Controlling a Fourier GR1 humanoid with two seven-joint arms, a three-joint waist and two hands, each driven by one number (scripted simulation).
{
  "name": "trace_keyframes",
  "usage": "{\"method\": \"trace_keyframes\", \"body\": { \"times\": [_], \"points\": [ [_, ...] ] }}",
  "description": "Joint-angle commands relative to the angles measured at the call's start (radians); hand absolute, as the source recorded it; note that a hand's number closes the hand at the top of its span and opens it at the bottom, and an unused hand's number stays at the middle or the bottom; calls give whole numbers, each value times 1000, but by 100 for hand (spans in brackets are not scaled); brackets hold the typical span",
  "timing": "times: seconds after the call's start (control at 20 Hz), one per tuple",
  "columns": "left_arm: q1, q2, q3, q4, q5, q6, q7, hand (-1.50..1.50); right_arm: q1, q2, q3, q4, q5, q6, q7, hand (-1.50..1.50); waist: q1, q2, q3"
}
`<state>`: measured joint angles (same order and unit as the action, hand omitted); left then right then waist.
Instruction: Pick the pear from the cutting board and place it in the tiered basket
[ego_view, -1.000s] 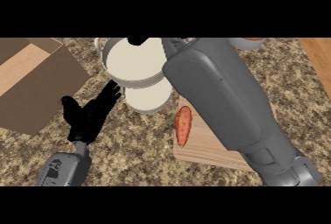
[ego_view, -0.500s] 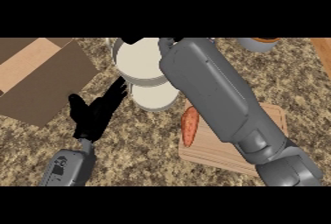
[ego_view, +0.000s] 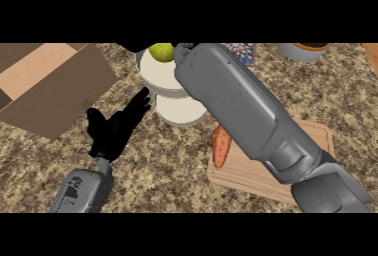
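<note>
the pear (ego_view: 161, 51) is seen over the upper tier of the tiered basket (ego_view: 171, 85), apparently carried there for release; the right hand is hidden, its state cannot be told; the left hand (ego_view: 116, 130) rests open left of the basket

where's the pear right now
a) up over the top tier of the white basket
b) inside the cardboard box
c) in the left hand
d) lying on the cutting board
a: the pear shows at the top of the tiered basket, by the end of the right forearm, while the cutting board holds only the orange vegetable.
</note>
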<state>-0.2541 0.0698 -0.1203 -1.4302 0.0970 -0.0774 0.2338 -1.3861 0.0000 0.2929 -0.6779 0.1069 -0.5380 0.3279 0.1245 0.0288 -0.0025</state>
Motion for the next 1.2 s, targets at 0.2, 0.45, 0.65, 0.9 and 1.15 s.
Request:
{"method": "trace_keyframes", "body": {
  "times": [0.2, 0.45, 0.65, 0.9, 1.15],
  "points": [
    [14, 5, 12, -35, 10, 2, 17, 0, -46, 0, 48, 85, -88, -260, -107, -150, -26, -12, 1],
    [79, 23, 39, -46, 7, 13, -7, 0, -56, 0, -55, 97, -126, -332, -43, -150, -92, -27, 2],
    [88, 42, 83, -2, 18, 8, -38, 0, 2, -113, -40, 20, -118, -214, 28, -150, -135, -35, 2],
    [65, 42, 106, -9, 26, 32, 8, 0, 256, -253, -9, -242, -162, -5, -16, -150, -172, -42, 4],
    [139, 41, 90, -81, 28, 24, 3, 0, 424, -444, -10, -470, -222, 200, 45, -150, -170, -46, 4]
  ]
}}
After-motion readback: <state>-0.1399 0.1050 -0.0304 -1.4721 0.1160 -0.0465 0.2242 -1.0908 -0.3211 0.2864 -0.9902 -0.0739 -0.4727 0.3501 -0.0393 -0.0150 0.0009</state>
